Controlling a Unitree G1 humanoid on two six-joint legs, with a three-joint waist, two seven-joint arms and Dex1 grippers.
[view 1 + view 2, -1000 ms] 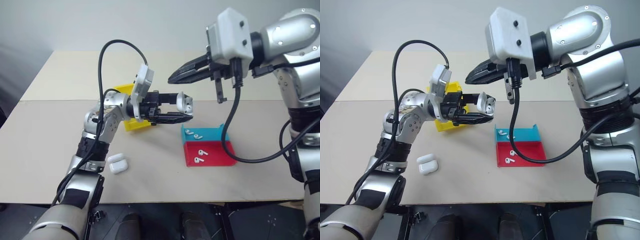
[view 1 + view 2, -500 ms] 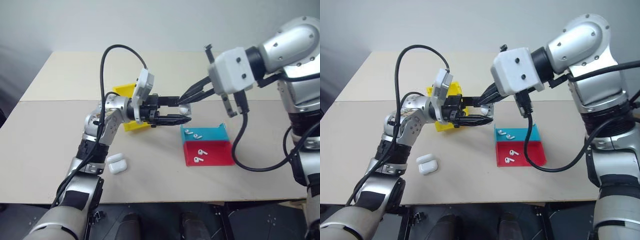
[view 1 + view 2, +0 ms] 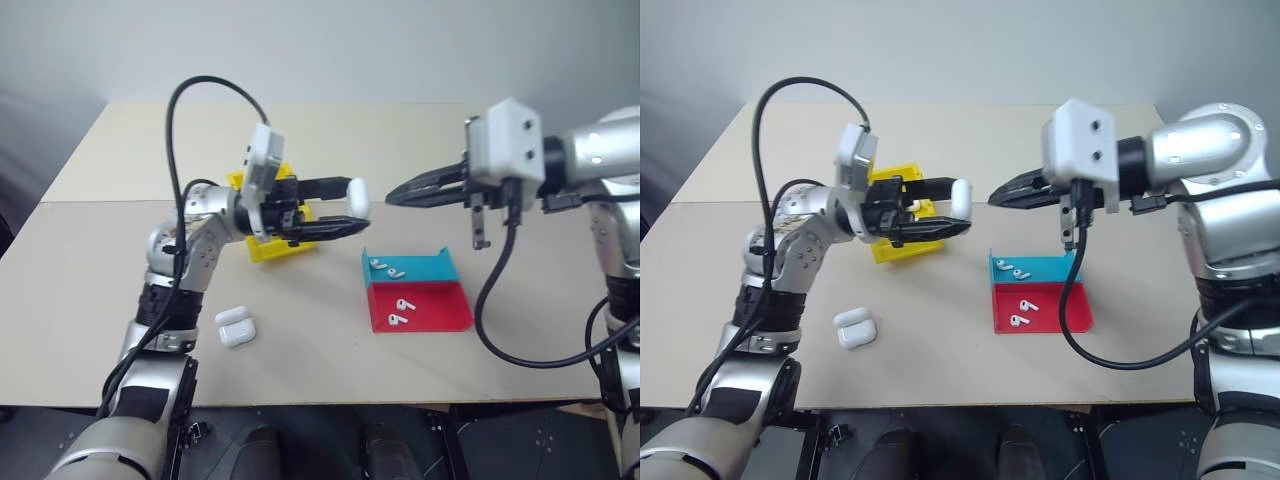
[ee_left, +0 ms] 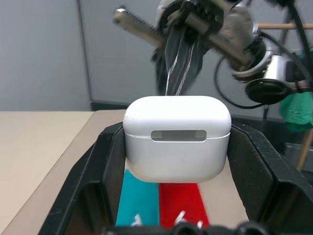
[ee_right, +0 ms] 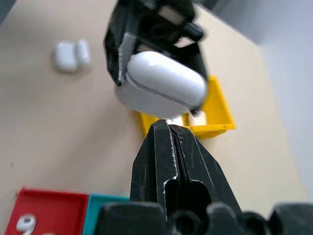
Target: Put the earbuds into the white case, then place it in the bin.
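A beige table [image 3: 320,350] stands before a grey wall. The left gripper [image 3: 335,208] is held above the table and is clamped on the white case [image 3: 357,196], lid shut. To its right, a little apart, the right gripper [image 3: 398,193] points at the case with its fingers pressed together and empty. The yellow bin [image 3: 268,245] is under the left gripper. Right of it the blue tray [image 3: 432,268] and the red tray [image 3: 440,305] hold earbuds [image 3: 386,268]. Another case [image 3: 236,326] lies open near the front left.

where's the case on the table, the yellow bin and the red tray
case on the table [image 3: 235,326], left eye view, on its open body.
yellow bin [image 3: 902,249], right eye view, on its front wall.
red tray [image 3: 440,305], left eye view, on its bare floor.
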